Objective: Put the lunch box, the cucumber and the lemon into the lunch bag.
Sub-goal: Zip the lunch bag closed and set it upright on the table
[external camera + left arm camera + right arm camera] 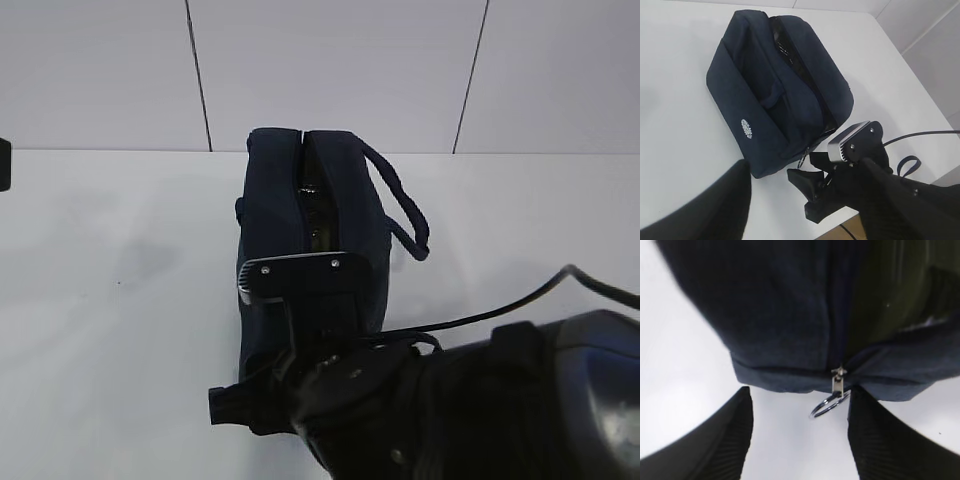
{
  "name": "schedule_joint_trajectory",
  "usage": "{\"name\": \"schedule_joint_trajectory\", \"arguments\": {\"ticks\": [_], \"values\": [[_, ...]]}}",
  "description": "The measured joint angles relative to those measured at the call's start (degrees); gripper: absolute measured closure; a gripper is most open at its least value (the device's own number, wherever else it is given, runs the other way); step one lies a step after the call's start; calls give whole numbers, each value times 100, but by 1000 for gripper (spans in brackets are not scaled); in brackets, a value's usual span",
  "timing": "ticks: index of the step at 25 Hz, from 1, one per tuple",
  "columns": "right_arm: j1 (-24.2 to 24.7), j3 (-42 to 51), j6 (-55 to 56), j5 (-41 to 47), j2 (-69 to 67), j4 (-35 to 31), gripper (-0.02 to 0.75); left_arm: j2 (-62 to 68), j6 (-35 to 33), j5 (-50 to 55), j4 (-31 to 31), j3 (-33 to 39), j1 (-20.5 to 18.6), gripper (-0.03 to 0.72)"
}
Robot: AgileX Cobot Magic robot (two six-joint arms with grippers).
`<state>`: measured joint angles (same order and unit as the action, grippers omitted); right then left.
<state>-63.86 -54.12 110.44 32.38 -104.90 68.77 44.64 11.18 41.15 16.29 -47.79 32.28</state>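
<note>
The navy lunch bag (270,200) stands mid-table, its top zipper partly open. It also shows in the left wrist view (765,90) and the right wrist view (780,315). My right gripper (799,405) is open at the bag's near end. The silver ring pull (829,405) hangs between its fingers, close to the right one. The left wrist view shows this gripper (801,196) beside the ring (802,159). My left gripper hovers above and to the side, with both fingers (705,210) showing, set wide. The lunch box, cucumber and lemon are out of view. Something dark olive fills the opening (885,300).
The white table (120,300) meets a panelled wall behind. Its near edge (860,216) runs just past my right gripper. A black cable (480,312) trails from the right arm (500,400). The bag's loop handle (405,210) hangs to the right.
</note>
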Motion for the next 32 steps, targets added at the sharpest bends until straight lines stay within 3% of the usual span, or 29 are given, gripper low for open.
{"name": "schedule_joint_trajectory", "arguments": {"ticks": [21,32], "values": [[108,-76,23,-104,-35,-677,264,0,0,10,-10,0,0,222],[108,-76,-336,96,-35,-674,265,0,0,10,-32,0,0,223]]}}
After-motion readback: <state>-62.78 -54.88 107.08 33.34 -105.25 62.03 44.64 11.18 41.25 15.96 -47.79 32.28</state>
